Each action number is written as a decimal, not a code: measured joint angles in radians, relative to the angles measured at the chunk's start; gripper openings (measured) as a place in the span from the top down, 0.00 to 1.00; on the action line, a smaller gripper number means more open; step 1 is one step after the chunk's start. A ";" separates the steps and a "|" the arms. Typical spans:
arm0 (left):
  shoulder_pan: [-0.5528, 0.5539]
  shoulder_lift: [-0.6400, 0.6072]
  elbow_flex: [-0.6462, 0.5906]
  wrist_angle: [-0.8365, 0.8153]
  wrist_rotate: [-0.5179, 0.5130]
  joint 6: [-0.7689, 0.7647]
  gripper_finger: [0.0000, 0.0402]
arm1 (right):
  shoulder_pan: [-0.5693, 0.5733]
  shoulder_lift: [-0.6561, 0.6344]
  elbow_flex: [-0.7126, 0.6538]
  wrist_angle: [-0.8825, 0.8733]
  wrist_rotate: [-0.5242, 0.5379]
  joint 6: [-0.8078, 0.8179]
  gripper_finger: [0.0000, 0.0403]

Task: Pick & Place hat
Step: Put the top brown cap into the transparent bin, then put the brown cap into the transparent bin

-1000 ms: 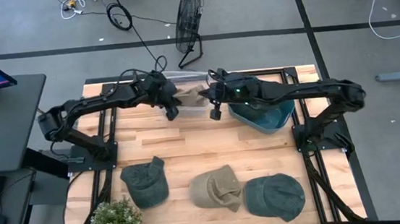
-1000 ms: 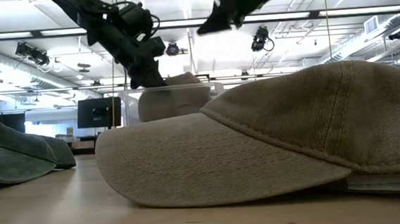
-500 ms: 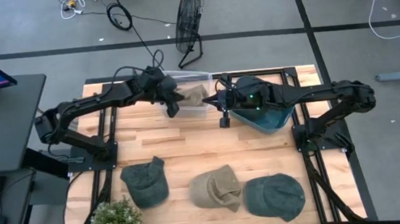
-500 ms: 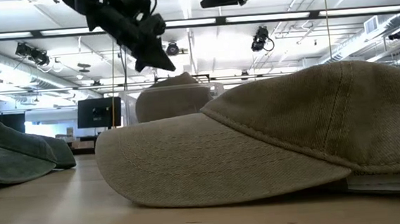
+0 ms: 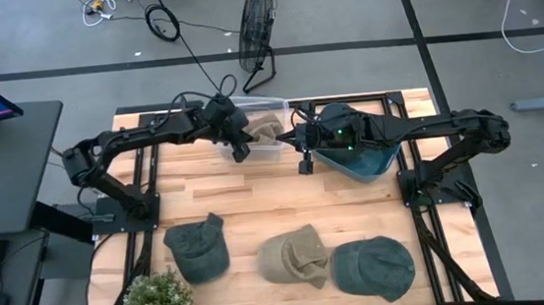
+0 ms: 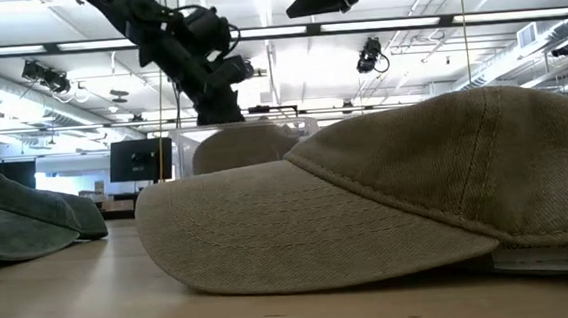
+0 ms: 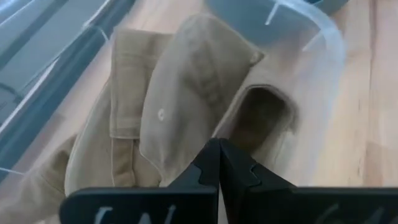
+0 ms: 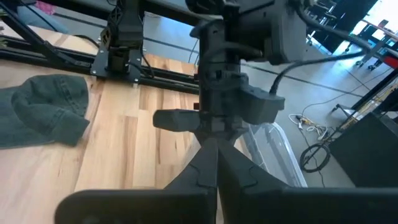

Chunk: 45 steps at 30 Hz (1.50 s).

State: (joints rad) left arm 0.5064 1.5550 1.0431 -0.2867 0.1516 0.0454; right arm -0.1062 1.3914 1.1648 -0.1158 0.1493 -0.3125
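Note:
A tan hat (image 5: 266,128) lies crumpled inside a clear bin (image 5: 279,150) at the table's far side; the left wrist view looks down on it (image 7: 186,93) at a slant. My left gripper (image 5: 240,149) (image 7: 219,148) is shut and hangs over the bin's left part, pointing down at the hat. My right gripper (image 5: 302,162) (image 8: 210,146) is shut and empty, held in the air just right of the clear bin. On the near half of the table lie a green hat (image 5: 199,250), another tan hat (image 5: 296,257) and a second green hat (image 5: 374,267). My left gripper comes from above with shut fingertips (image 7: 214,155) at the tan hat's folded crown (image 7: 180,149) inside the clear bin. Whether the tips touch the cloth I cannot tell. The hat rests on the bin's floor.
A blue bin (image 5: 362,160) stands right of the clear bin, under the right arm. A potted plant (image 5: 155,303) sits at the near left corner. Bare wood runs across the table's middle between the bins and the three hats.
My left gripper rose above the clear bin, then came down again over the tan hat, which now sits lower in the bin. My right gripper moved a little toward the table's right and up, away from the clear bin.

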 joint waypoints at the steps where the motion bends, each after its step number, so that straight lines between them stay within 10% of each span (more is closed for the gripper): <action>1: 0.007 0.011 0.000 0.004 -0.002 -0.001 0.99 | 0.000 0.000 0.000 0.000 0.000 0.004 0.99; 11: 0.087 0.045 -0.002 -0.021 -0.002 -0.026 0.99 | 0.000 0.000 0.000 -0.016 0.000 0.008 0.99; 25: 0.015 -0.253 0.017 -0.072 0.017 -0.008 0.99 | 0.126 0.006 0.001 -0.334 -0.137 0.155 0.97; 45: -0.313 -0.329 0.018 0.005 0.030 -0.024 0.67 | 0.403 0.398 0.001 -0.150 -0.249 0.132 0.44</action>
State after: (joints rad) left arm 0.1938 1.2256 1.0607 -0.2820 0.1819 0.0218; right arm 0.2970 1.7897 1.1656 -0.2655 -0.0995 -0.1807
